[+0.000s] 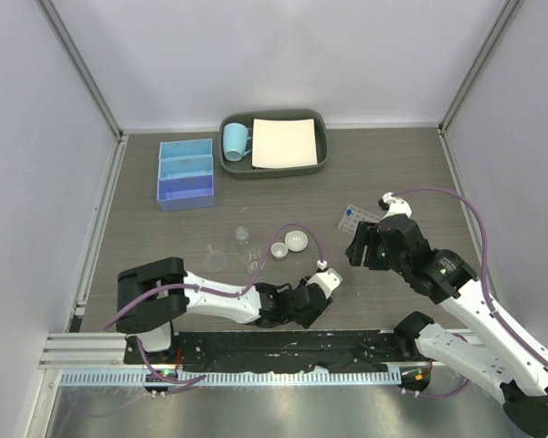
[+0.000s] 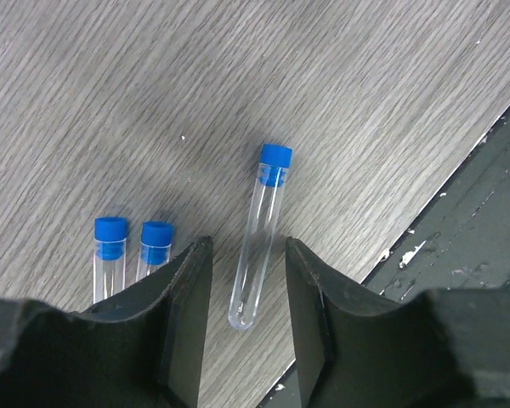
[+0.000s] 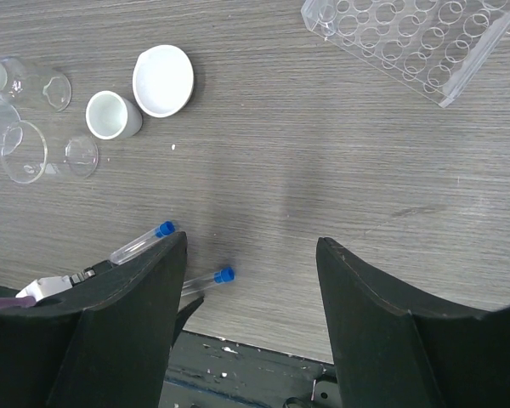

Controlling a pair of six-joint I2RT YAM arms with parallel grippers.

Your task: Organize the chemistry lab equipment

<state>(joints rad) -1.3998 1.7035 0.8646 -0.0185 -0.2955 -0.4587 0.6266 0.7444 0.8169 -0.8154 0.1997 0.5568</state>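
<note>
Left pincer [image 2: 246, 255]: low over the near edge of the surface [image 1: 420, 173], fingers spread, gripping nothing.
Middle tube [image 2: 268, 195]: lies flat between the left fingers with a gap on each side, blue cap pointing away from the wrist.
Other two tubes [image 2: 110, 246] [image 2: 155, 246]: lie side by side just beyond the left finger, caps level with each other and their lower ends hidden behind it.
Right pincer [image 3: 251, 246]: held above the surface to the right, fingers spread wide, wood grain, a blue-capped tube and the dark table edge visible below between them.
White dishes [image 3: 163, 81] [image 3: 113, 115]: stand close together mid-surface, the wider one slightly farther back.
Clear glassware [image 3: 24, 151]: a small cluster just left of the dishes; the separate pieces are hard to tell apart.
Tube rack [image 1: 358, 217]: rests beyond the right pincer, right of the dishes.
Blue box [image 1: 185, 173]: three compartments, far left.
Grey tray [image 1: 274, 172]: at the back wall, carrying a light-blue mug [image 1: 235, 140] beside a white sheet [image 1: 285, 143].
</note>
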